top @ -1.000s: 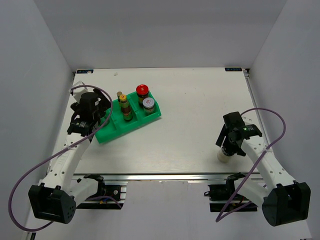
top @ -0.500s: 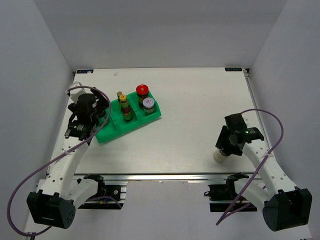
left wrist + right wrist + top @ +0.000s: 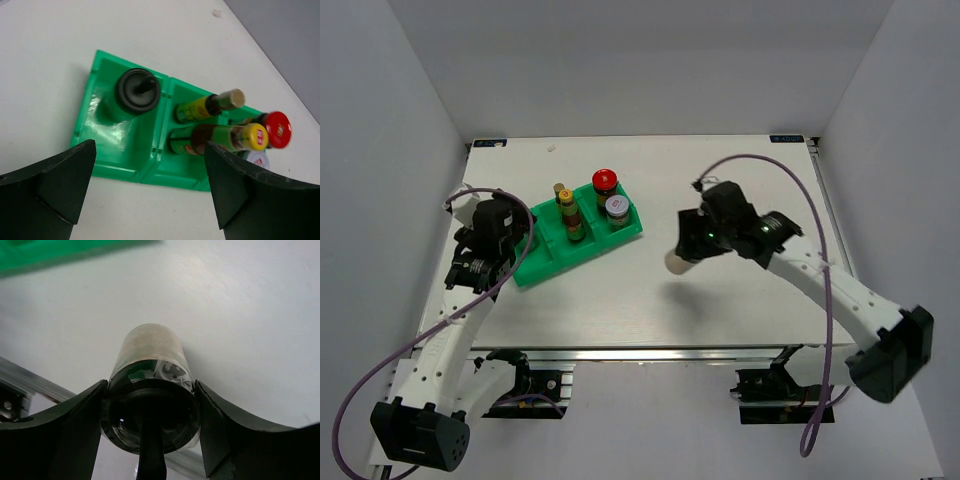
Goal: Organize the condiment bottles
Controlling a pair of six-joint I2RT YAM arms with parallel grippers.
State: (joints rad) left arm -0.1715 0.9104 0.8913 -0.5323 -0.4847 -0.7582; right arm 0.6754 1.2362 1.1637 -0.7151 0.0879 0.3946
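Filling right end effector (image 3: 150,386), seemingly: jar (image 3: 149,356)

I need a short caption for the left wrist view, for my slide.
Open left gripper facing the green bin, which holds a black-lidded jar, two slim bottles and a red-capped jar.

A: Right gripper (image 3: 684,252)?
B: Swings from the near right table (image 3: 740,180) edge to mid-table, black-lidded jar (image 3: 149,390) carried between its fingers; green bin (image 3: 60,252) now beyond the fingertips.
A: Left gripper (image 3: 150,150)?
B: Backs slightly off the bin.
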